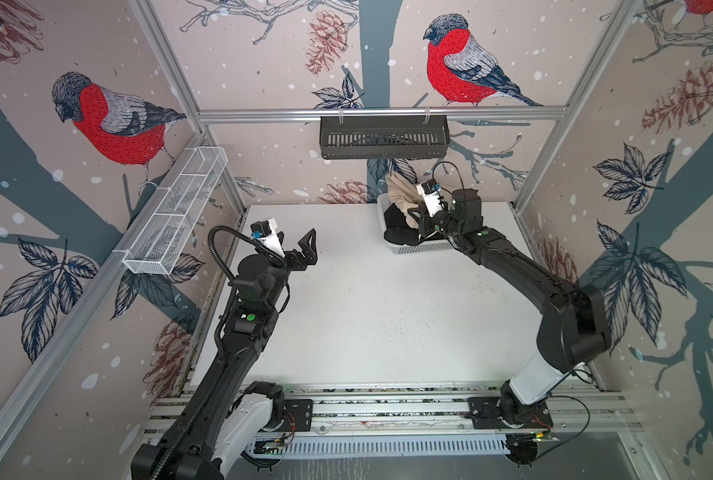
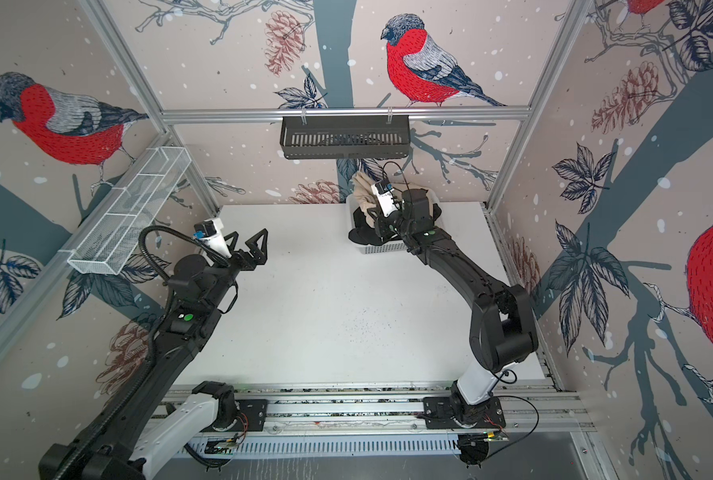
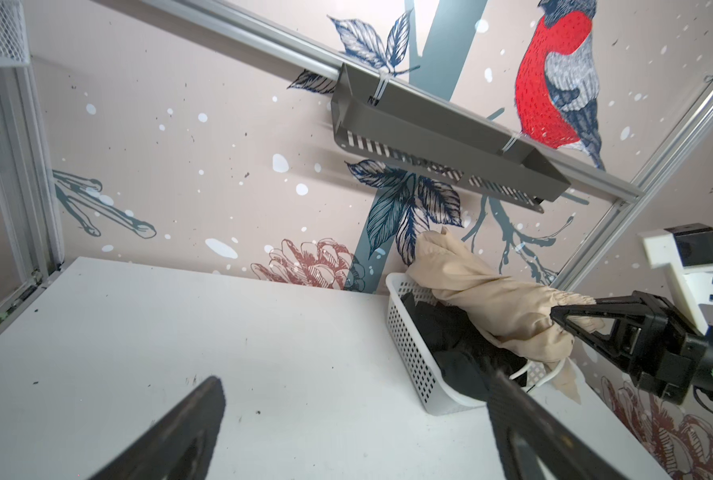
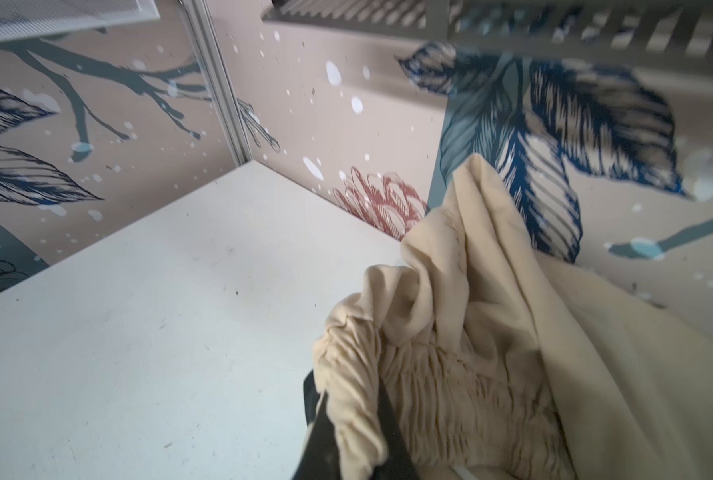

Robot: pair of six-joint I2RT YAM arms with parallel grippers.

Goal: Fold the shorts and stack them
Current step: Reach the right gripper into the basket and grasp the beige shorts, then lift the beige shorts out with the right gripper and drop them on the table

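Item 1, my right hand (image 3: 556,311): reached out over the basket (image 3: 408,349) at the back of the worktop (image 1: 346,316), a little right of centre. Jaws pressed together on the gathered elastic waistband of the beige shorts (image 3: 483,291). In the right wrist view the ruched band sits bunched between my two dark fingers (image 4: 319,428)

Item 2, beige shorts: crumpled and unfolded, uppermost in the basket. One end is propped up against the back wall, the waistband end is at my right fingers

Item 3, black shorts (image 3: 442,336): a crumpled, unfolded heap in the basket beneath the beige pair. In both top views part of it laps over the basket's near left corner

Item 4, my left hand (image 2: 244,244): fingers spread wide and empty, hovering above the left part of the worktop. It is well apart from the basket and turned towards it

Item 5, basket: white perforated plastic, standing on the worktop close to the back wall

Item 6, worktop: white, with dark specks near the middle

Item 7, fittings: black slotted tray (image 1: 383,143) hung on the back rail above the basket; white wire mesh shelf (image 1: 176,212) on the left rail
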